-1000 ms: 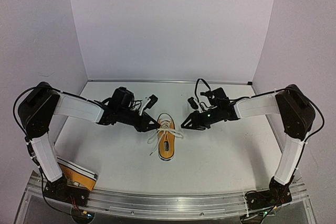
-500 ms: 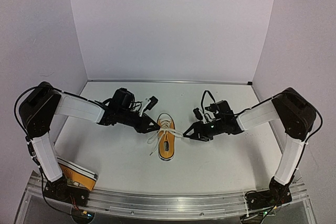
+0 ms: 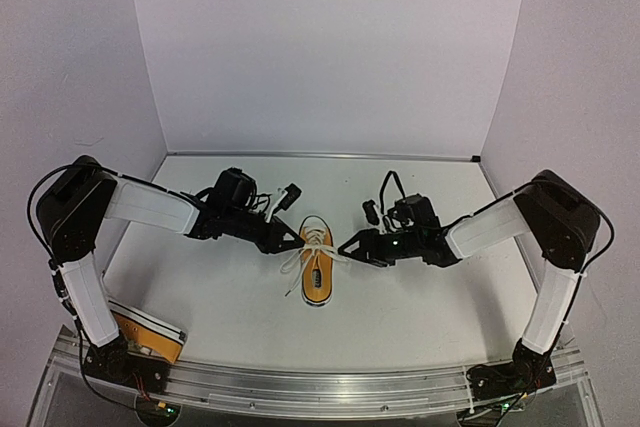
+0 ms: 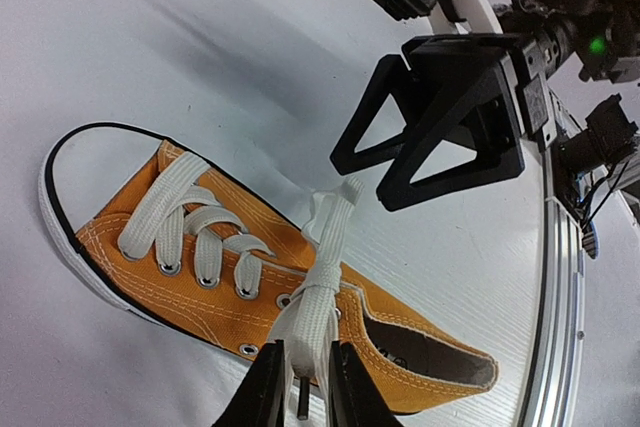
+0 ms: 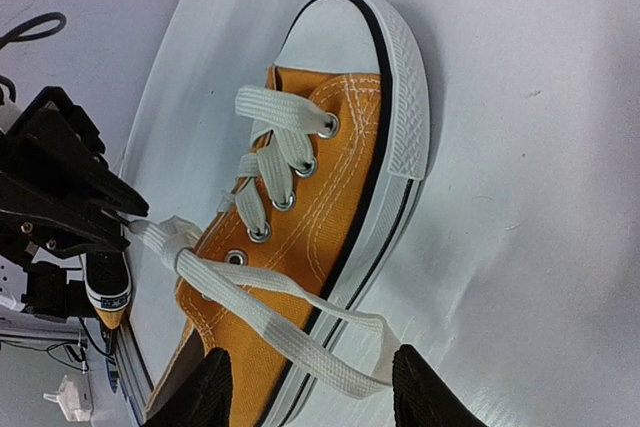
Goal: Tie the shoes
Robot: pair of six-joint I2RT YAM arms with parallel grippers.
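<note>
Orange shoe (image 3: 317, 282) lay on its sole, toe pointing away from the arm bases, white laces (image 3: 300, 259) untied and spilling off both sides. One lace strand (image 4: 316, 297) rose off the eyelets to the shoe's left side, drawn taut. Left gripper (image 3: 297, 240) sat just beside the shoe's left flank, level with the eyelets; from its own wrist camera the left gripper (image 4: 303, 372) was pinched tight on that strand, fingers nearly meeting around it. Right gripper (image 3: 347, 245) was close to the shoe's right flank, opposite the left one; wrist view showed the right gripper (image 5: 310, 362) released, jaws spread wide, with a slack lace loop (image 5: 345, 372) lying on the table between them beside the sole. Loop's contact with either finger: could not tell. Second shoe (image 3: 150, 335) lay well apart from the first, near-left of it, partly hidden under the left arm's base. White table (image 3: 430, 297) under everything.
</note>
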